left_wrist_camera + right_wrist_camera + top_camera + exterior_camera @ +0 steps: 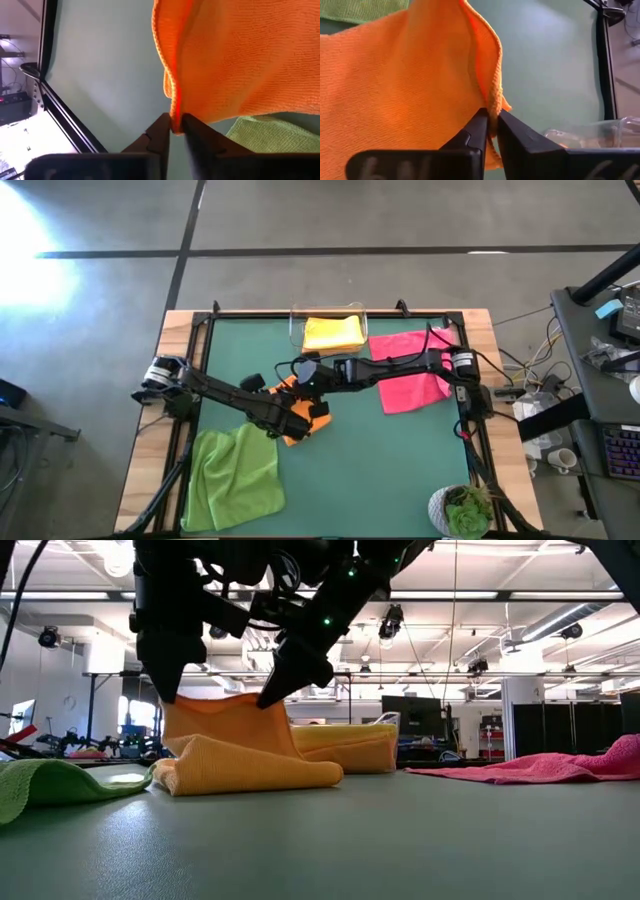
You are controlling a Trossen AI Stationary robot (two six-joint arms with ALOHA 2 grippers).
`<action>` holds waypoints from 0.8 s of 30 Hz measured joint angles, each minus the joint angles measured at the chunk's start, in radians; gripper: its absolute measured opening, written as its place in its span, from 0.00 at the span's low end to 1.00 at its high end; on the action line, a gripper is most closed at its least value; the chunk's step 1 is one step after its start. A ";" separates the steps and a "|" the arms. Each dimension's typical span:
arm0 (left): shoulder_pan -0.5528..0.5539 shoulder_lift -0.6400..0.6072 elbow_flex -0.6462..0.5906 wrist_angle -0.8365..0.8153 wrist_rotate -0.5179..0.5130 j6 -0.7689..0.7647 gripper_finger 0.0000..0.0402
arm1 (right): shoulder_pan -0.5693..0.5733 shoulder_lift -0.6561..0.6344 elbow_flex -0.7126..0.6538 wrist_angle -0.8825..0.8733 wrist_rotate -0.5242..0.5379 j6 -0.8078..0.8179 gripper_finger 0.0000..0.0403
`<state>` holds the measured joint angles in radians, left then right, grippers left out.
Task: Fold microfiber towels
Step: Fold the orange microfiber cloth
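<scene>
Orange towel (240, 60) pinched between claws

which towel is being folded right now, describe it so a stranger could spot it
Start at the middle of the green table mat, where the two dark arms meet. Between them lies the orange towel, half lifted, with the left claw and the right claw each pinching an edge. The lime green towel, the pink towel and the yellow towel lie untouched.
</scene>
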<state>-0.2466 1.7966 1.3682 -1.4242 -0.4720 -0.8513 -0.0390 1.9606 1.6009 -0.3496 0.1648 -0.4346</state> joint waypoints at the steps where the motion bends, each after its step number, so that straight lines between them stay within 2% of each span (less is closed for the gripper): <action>1: 0.000 0.000 0.000 0.000 -0.001 0.000 0.12 | 0.000 0.000 0.000 0.000 -0.003 -0.001 0.11; 8: 0.001 0.000 0.002 0.001 -0.005 -0.043 0.28 | -0.020 0.000 0.000 0.016 -0.008 0.011 0.24; 12: 0.008 0.000 0.008 -0.027 0.031 -0.111 0.34 | -0.032 -0.004 0.030 -0.054 -0.008 0.016 0.26; 18: 0.024 0.000 0.013 -0.032 0.064 -0.111 0.35 | -0.047 -0.038 0.101 -0.339 -0.010 0.118 0.24; 24: 0.065 0.000 0.013 -0.018 0.065 -0.041 0.33 | -0.052 -0.106 0.061 -0.538 -0.019 0.255 0.20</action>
<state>-0.1821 1.7966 1.3811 -1.4418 -0.4068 -0.8925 -0.0906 1.8544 1.6618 -0.8880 0.1455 -0.1797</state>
